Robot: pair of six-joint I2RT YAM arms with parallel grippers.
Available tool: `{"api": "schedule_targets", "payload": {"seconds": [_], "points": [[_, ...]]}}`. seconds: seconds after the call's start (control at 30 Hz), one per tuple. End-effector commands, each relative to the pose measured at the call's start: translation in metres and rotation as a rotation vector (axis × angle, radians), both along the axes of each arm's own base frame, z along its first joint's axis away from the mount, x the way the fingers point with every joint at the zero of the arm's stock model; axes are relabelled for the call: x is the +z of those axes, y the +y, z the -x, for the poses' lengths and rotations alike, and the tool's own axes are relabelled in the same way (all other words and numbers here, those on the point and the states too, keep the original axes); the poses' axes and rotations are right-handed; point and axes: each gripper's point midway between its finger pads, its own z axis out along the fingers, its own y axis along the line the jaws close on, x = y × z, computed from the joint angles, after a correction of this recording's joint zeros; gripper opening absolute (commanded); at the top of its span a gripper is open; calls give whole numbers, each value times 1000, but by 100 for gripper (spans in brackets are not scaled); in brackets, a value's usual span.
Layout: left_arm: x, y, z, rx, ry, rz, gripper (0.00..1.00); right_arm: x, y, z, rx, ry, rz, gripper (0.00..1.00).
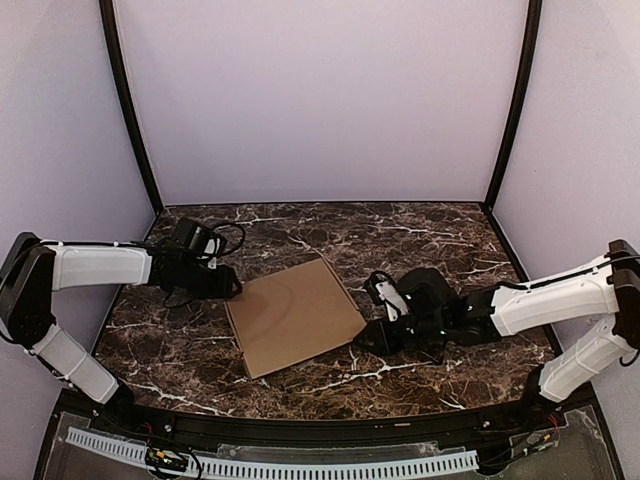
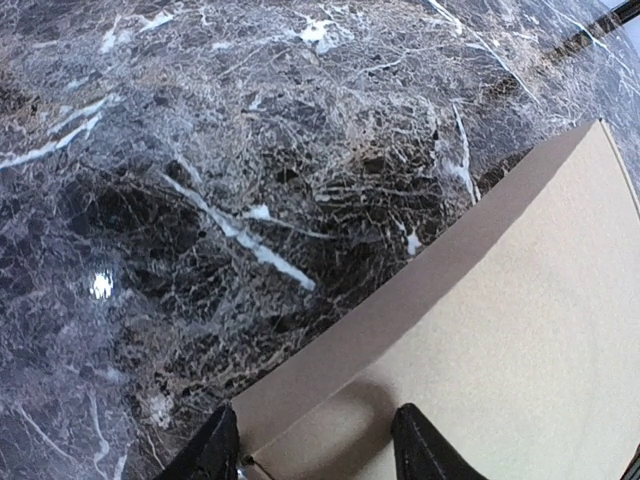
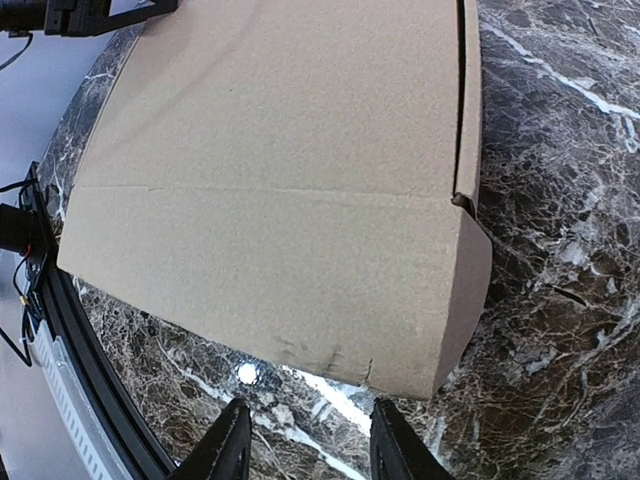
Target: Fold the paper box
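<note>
The paper box (image 1: 295, 315) is a plain brown, flat box with its lid down but the flap still sticking out, lying at an angle in the middle of the marble table (image 1: 430, 240). My left gripper (image 1: 236, 289) is at its left corner. In the left wrist view the box (image 2: 520, 300) has that corner between the open fingers (image 2: 214, 452); one finger is beside the side wall, the other over the lid. My right gripper (image 1: 363, 341) is low at the box's right corner. In the right wrist view the box (image 3: 280, 150) lies just ahead of the open fingertips (image 3: 230, 445), with nothing between them.
Pale enclosure walls and black corner posts (image 1: 135, 130) surround the table. A black rail and a white perforated strip (image 1: 270, 466) run along the near edge. Cables loop at the left wrist (image 1: 225, 240).
</note>
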Motion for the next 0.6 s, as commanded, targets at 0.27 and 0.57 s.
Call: {"api": "schedule_targets", "payload": {"seconds": [0.27, 0.57], "points": [[-16, 18, 64, -15, 167, 3, 50, 38, -29, -16, 22, -226, 61, 57], [62, -2, 33, -102, -7, 58, 62, 37, -27, 6, 19, -140, -128, 62]]}}
